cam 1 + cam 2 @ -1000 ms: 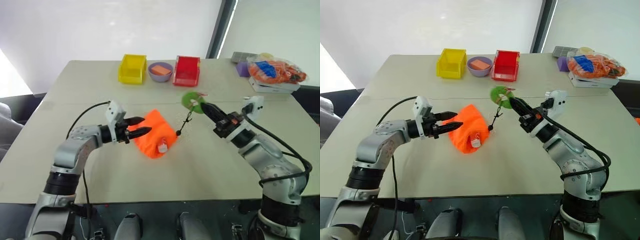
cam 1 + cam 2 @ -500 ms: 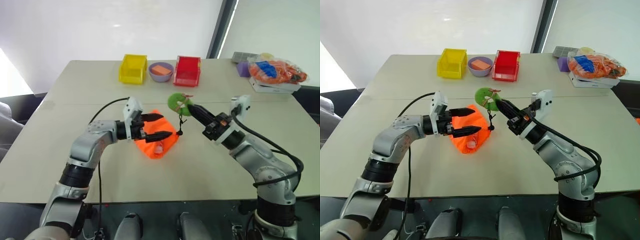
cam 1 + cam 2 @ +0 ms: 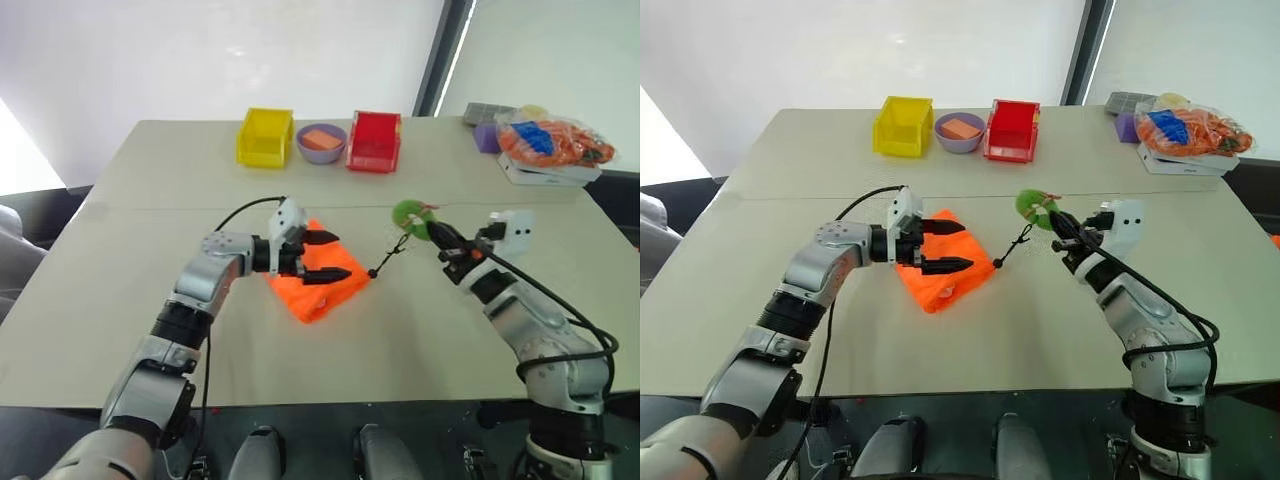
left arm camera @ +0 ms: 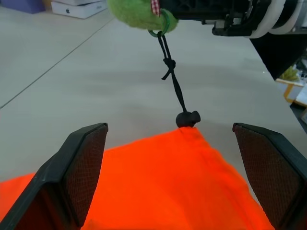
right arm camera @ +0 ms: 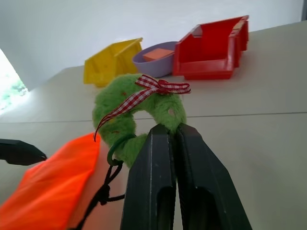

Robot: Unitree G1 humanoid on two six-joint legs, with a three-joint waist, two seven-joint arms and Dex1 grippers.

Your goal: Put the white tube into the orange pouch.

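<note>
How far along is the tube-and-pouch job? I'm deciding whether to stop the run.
Maybe done: the pouch lies flat, with the cord stopper at one corner; whether the tube is inside cannot be told. In hand: the right gripper is shut on the green fuzzy ring, stretching the cord. The left gripper hovers open over the pouch. Left: release the ring.

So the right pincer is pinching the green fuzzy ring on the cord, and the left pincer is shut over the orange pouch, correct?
Not quite. The right pincer does pinch the green fuzzy ring, but the left pincer is open, its fingers spread wide over the orange pouch. The left wrist view shows this.
</note>
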